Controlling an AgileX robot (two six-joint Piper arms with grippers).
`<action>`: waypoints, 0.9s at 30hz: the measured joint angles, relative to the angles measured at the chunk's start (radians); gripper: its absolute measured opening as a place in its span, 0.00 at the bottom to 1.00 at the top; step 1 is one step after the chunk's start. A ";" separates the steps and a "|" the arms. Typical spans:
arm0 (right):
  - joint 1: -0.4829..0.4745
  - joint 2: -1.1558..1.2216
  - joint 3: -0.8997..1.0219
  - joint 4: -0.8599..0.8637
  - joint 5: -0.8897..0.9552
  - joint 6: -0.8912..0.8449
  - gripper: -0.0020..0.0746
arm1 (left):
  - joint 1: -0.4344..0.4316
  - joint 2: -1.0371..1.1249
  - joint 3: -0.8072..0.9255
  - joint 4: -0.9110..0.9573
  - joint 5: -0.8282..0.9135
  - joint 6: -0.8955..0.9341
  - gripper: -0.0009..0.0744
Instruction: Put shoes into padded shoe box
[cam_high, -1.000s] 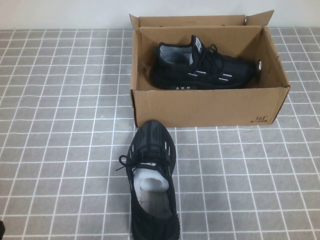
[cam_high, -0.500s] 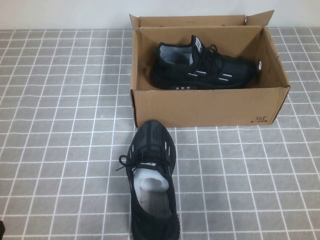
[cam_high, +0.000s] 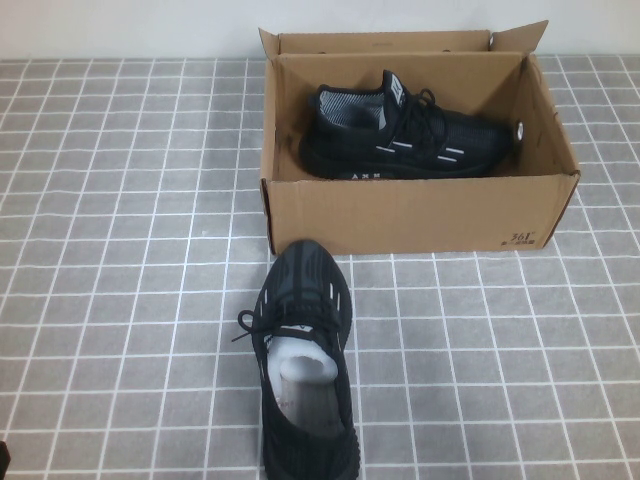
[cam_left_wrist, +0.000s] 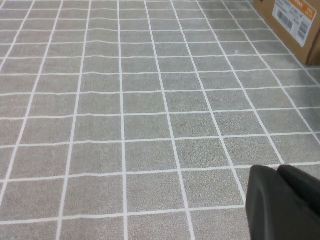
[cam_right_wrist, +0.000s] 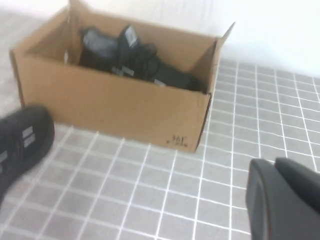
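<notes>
1. Only a dark tip of the left gripper shows in the high view, at the bottom left corner

2. The left gripper (cam_left_wrist: 283, 202) appears mainly in its own wrist view, as dark fingers at the corner of the picture. It hangs above the tiled surface and holds nothing. The two fingers lie against each other, with only a thin seam between them

3. The right gripper (cam_right_wrist: 285, 197) appears only in its own wrist view, also as a dark shape at the corner. Its fingers are closed together and they hold nothing
</notes>
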 joint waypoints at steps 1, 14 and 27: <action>-0.025 -0.017 0.011 0.020 0.000 0.000 0.02 | 0.000 0.000 0.000 0.000 0.000 0.000 0.01; -0.217 -0.098 0.057 -0.012 -0.037 0.003 0.02 | 0.000 0.000 0.000 0.000 0.000 0.000 0.01; -0.217 -0.098 0.115 -0.046 -0.221 0.047 0.02 | 0.000 0.000 0.000 0.000 0.000 0.000 0.01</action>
